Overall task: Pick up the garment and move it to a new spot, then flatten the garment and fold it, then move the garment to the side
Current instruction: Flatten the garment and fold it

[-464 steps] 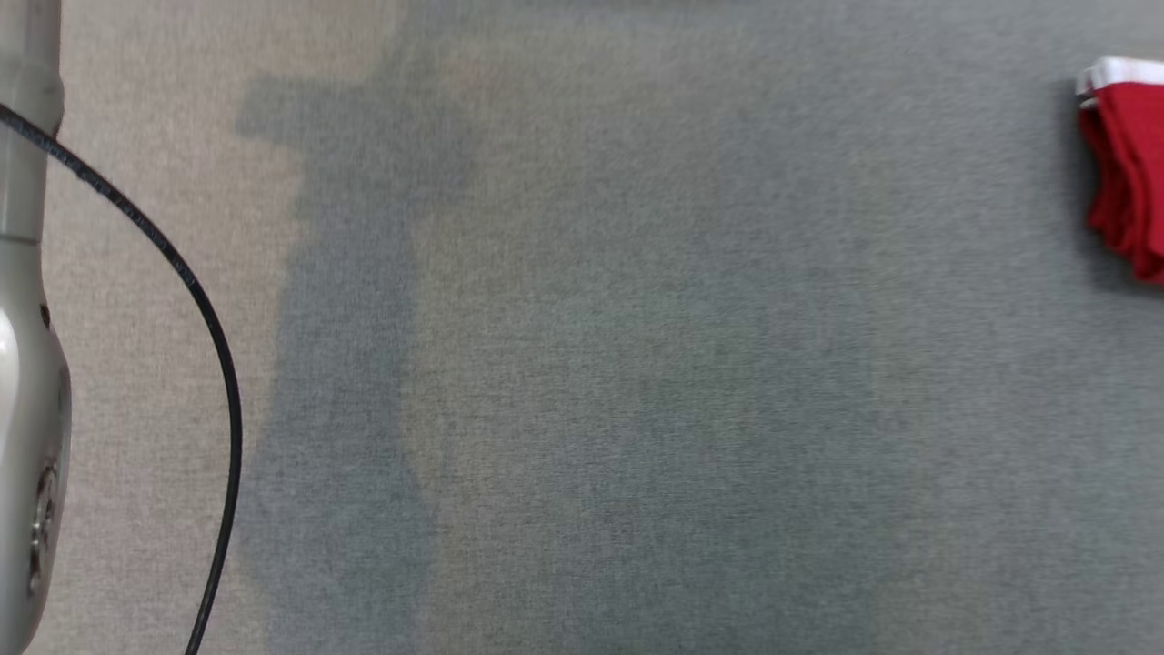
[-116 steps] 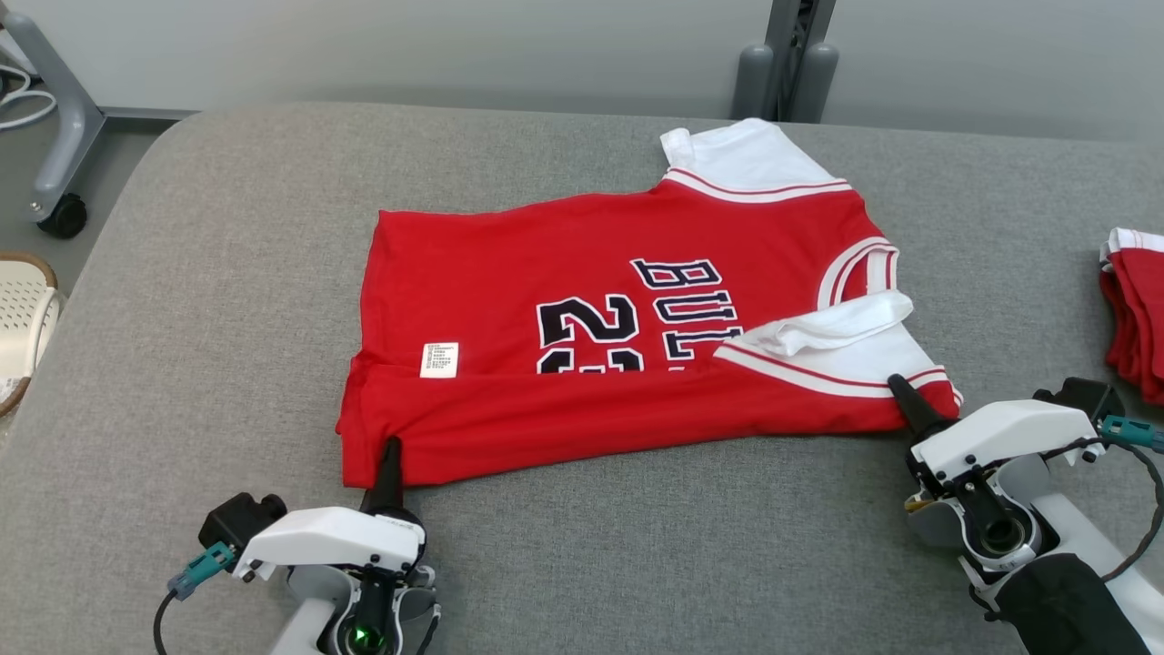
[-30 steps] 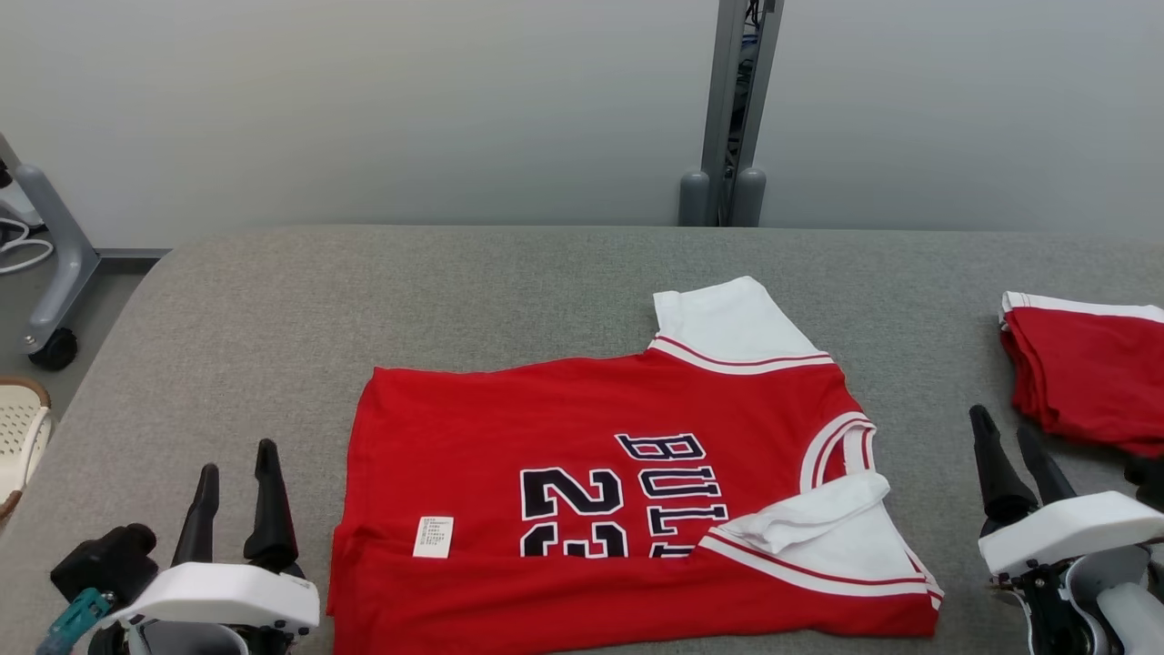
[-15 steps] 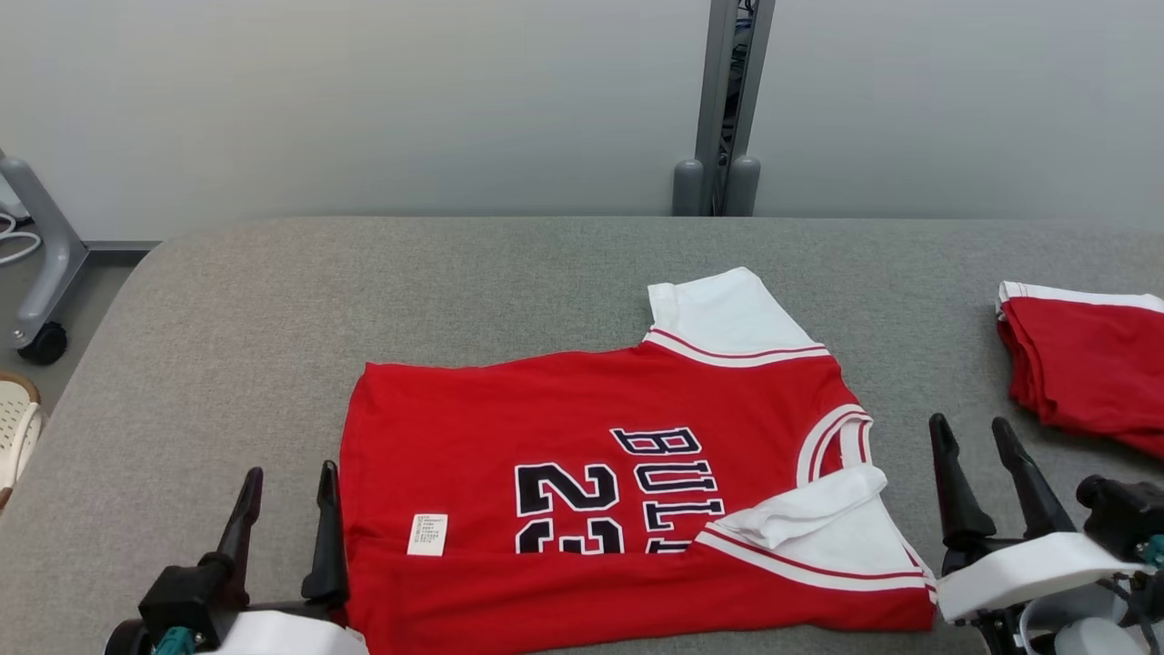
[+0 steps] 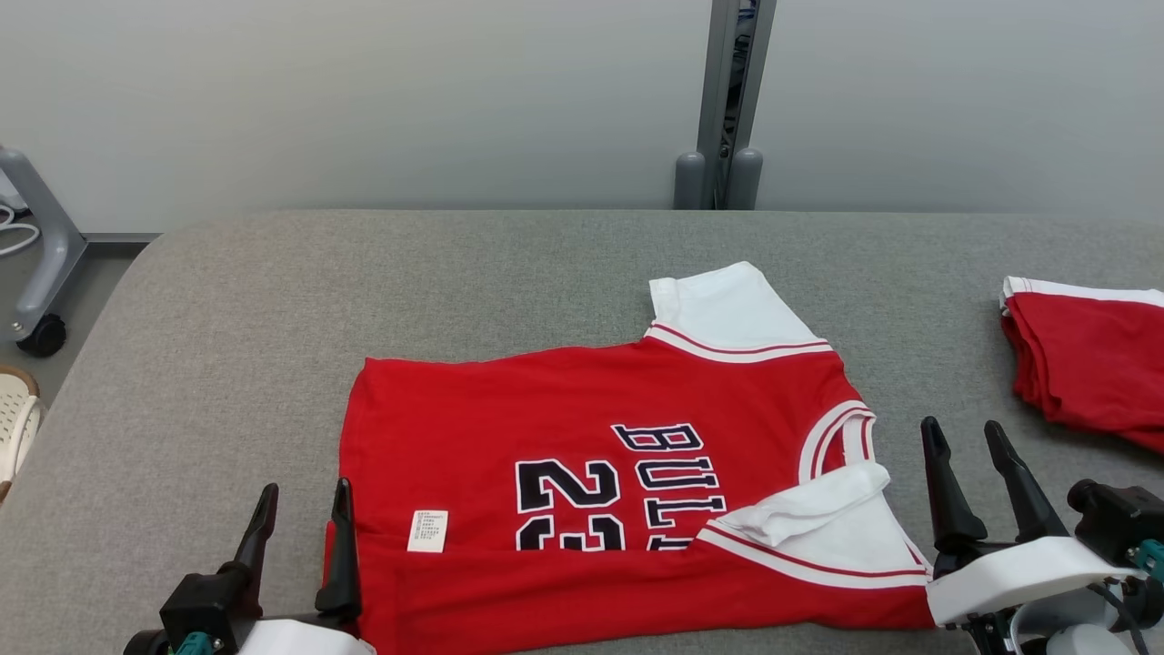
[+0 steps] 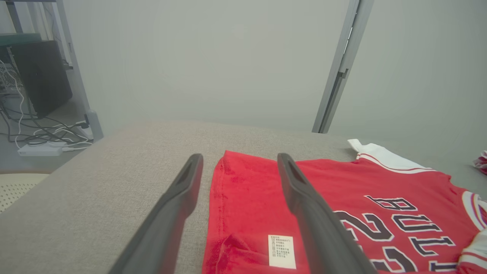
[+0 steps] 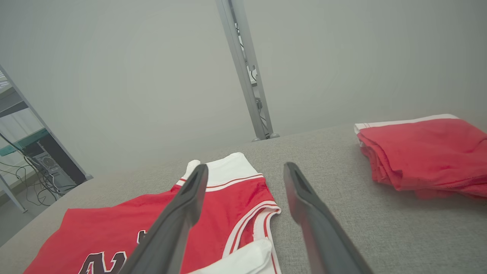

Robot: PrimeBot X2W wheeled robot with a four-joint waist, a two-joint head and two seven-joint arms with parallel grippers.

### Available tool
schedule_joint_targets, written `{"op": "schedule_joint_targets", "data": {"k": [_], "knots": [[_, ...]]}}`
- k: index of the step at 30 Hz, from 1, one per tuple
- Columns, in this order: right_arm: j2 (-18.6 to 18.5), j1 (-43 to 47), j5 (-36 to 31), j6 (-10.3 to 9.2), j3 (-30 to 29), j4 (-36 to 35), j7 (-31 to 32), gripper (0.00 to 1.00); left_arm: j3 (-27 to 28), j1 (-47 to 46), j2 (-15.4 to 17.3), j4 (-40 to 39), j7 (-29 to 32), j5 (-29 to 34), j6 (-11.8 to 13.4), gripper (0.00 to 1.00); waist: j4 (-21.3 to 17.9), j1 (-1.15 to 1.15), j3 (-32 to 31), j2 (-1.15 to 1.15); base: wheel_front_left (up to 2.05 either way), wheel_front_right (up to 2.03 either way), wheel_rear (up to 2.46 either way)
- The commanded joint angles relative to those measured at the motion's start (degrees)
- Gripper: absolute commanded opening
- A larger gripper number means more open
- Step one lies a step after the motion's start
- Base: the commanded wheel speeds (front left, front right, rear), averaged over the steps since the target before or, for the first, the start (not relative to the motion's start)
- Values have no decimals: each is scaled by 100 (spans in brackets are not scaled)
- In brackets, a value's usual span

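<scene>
I see the jersey [image 5: 582, 455] flat on the worktop [image 5: 273, 300], by the near edge, about mid-width. Its hem points to the worktop's left edge and its collar to the right. The near sleeve [image 5: 809, 518] is folded onto the chest, and the far sleeve [image 5: 727, 309] lies flat toward the far edge. The near long side is folded up, label [image 5: 427, 530] showing.

My left end effector [image 5: 306, 491] is open and empty at the jersey's near hem corner. In the left wrist view [image 6: 239, 160] the hem edge runs between the fingers; I can't tell if they touch it.

My right end effector [image 5: 960, 428] is open and empty, over bare worktop just beside the collar. A folded red pile [image 5: 1091, 364] lies at the right edge.
</scene>
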Motion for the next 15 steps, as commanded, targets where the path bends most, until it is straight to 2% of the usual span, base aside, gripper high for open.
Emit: {"op": "schedule_joint_targets", "data": {"k": [1, 8, 15], "knots": [[-13, 42, -37, 1, -22, -41, 26, 100, -10, -68, 17, 36, -8, -30, 25, 100, 5, 0, 17, 0, 0, 0, 0], [-52, -172, -24, 1, -119, -24, 185, 100, 1, -247, 18, 265, -8, -30, -4, 100, 6, 0, 217, 0, 0, 0, 0], [-139, -891, 57, 1, -76, 213, 711, 100, 40, -849, 36, 900, -7, 231, -188, 100, 4, 0, 602, 0, 0, 0, 0]]}}
